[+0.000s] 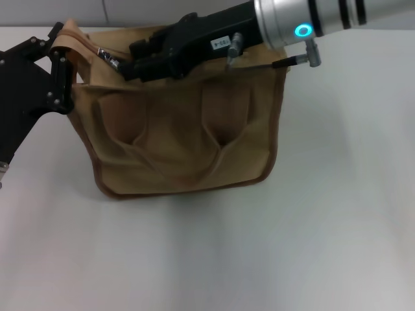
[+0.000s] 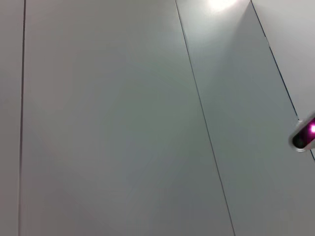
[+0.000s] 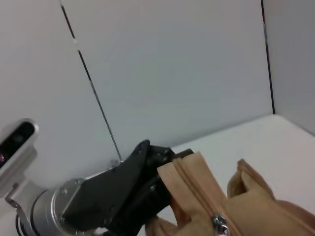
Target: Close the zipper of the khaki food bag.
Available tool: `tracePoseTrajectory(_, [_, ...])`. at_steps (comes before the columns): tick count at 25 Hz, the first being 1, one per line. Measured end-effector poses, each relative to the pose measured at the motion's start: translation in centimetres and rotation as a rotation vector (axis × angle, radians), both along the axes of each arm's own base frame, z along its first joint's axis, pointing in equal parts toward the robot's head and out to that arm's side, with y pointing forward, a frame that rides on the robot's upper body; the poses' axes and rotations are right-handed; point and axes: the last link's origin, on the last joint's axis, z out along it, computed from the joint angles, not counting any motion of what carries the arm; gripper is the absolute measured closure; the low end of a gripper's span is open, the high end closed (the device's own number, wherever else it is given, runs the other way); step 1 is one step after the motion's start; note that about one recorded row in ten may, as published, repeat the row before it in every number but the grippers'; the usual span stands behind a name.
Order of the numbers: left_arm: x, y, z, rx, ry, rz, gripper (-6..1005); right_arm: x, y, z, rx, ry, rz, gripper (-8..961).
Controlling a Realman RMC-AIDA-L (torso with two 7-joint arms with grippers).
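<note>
Bag: the khaki food bag [image 1: 181, 139] stands on the white table [image 1: 324, 227], front pocket facing the robot. Brown trim runs round the edges, and one looped handle droops down its front.

Zipper: the zipper [image 3: 197, 189] runs along the bag's top seam. In the right wrist view you can follow the zip line down to a small silver pull tab [image 3: 219, 225], right at the edge of that shot. In the head view there's a silvery glint on the seam near the bag's left top corner, but the black fingers crowd it.

Right gripper: the right gripper [image 1: 139, 65] reaches in over the bag's top edge from the right, tips down at the seam close to the left corner. Looks like it's at the pull tab, but honestly I can't tell if it's clenched on it or loose, the tips are all one dark lump.

Left gripper: the left gripper [image 1: 55, 71] is at the bag's left top corner, pinched onto the raised end of the fabric there. The right wrist view shows its black fingers [image 3: 142, 162] pressed against that end of the seam.

Left wrist camera: only shows grey wall panels and part of a camera device at the right edge, nothing of the bag.

Table: plain white all round the bag.
</note>
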Motion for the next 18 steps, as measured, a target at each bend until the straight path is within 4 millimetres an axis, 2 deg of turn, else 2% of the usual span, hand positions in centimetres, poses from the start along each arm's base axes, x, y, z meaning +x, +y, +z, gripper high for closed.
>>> tracePoseTrajectory(11, [0.2,0.1,-0.1,-0.002,-0.001,-0.007,912,-1.7,0.0,-0.7,-0.049,-0.023,-0.050,520])
tracePoseTrajectory(18, [0.3,0.1,-0.1,-0.003,-0.004,-0.013,910,-2.0,0.1,-1.4,-0.045,-0.088,-0.066,534])
